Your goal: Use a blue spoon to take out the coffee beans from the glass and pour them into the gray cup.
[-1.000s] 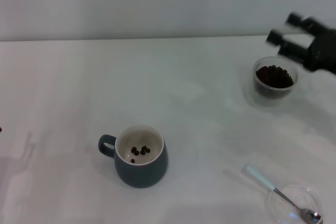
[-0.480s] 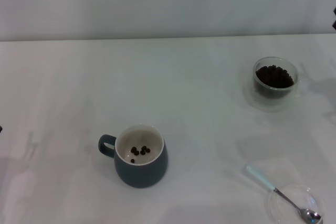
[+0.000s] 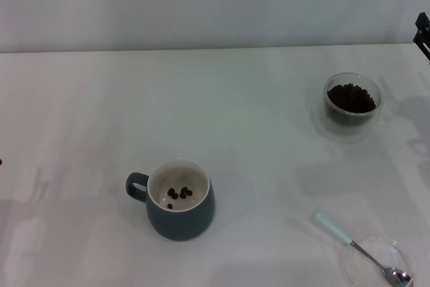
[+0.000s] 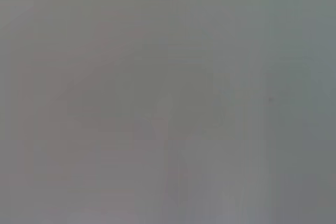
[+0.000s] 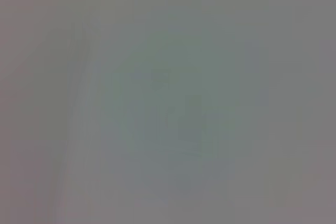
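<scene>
At the right edge of the head view, in the upper part, only a small dark piece of the right gripper (image 3: 423, 35) shows; whether its jaws are open or closed I cannot tell. The glass (image 3: 353, 105) stands below and to the left of this piece, apart from it, in the upper right of the frame, and it is filled with dark beans (image 3: 350, 97). The spoon (image 3: 361, 248) lies in the lower right corner, well apart from the gripper. Its metal bowl rests on a clear saucer (image 3: 376, 262), and its pale blue handle points up and to the left over the table (image 3: 222, 105). The cup (image 3: 177, 199) stands in the lower middle, left of centre, with its loop handle toward the left. Some beans lie on its cream bottom.

One second ago the right gripper was above and just right of the glass, with its dark fingers well inside the frame. Half a second ago it was almost gone from the right edge, and now a little more of it shows there. The glass, cup and spoon are in the same places as before.

The left gripper is not in view. Both wrist views give only a plain grey field, with nothing to recognise.
</scene>
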Available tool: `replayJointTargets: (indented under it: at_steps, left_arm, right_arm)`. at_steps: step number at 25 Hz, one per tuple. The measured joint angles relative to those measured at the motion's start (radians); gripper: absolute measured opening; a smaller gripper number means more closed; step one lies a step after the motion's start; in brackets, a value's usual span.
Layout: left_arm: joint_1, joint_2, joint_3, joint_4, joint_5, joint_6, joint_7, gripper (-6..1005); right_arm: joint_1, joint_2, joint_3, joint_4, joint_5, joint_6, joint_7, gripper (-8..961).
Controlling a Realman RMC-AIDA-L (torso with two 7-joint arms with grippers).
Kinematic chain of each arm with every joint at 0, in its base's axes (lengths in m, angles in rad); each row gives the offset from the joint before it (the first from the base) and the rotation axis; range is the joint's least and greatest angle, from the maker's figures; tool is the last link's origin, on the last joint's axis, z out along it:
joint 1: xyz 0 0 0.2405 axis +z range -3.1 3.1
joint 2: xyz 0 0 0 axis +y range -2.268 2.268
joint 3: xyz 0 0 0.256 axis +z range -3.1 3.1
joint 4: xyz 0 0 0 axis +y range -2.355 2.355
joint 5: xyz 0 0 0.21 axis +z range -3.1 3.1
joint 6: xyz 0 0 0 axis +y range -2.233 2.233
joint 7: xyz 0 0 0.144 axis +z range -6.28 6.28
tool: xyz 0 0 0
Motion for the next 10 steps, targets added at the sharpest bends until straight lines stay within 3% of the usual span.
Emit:
replayJointTargets:
  at_steps: [10]
  left_arm:
    - [-0.002,0.002,-0.002,0.000,-0.001,0.000,0.000,891]
  right_arm:
    - [0.006,0.001,0.007,0.010,0.003,-0.006,-0.005,876]
